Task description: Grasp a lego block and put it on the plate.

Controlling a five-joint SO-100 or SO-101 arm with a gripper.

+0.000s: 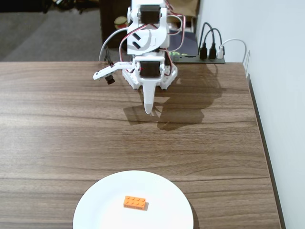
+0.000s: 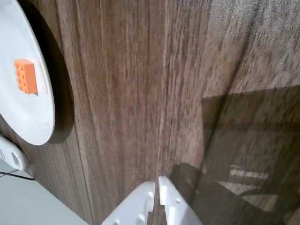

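Lego block [image 1: 135,202] lies flat, studs up, near the middle of the plate [image 1: 100,202]; same in wrist view, block [image 2: 25,75] on plate [image 2: 28,117]. Plate sits at the table's [image 1: 57,129] near edge in the fixed view, cut off by the frame bottom. Gripper [image 1: 149,110] well apart from it, near the far edge by the arm's base, tip pointing down. Wrist view: gripper [image 2: 156,187] over bare wood, fingers nearly together, nothing between them. Cables [image 1: 212,45] plugged in at far right corner.
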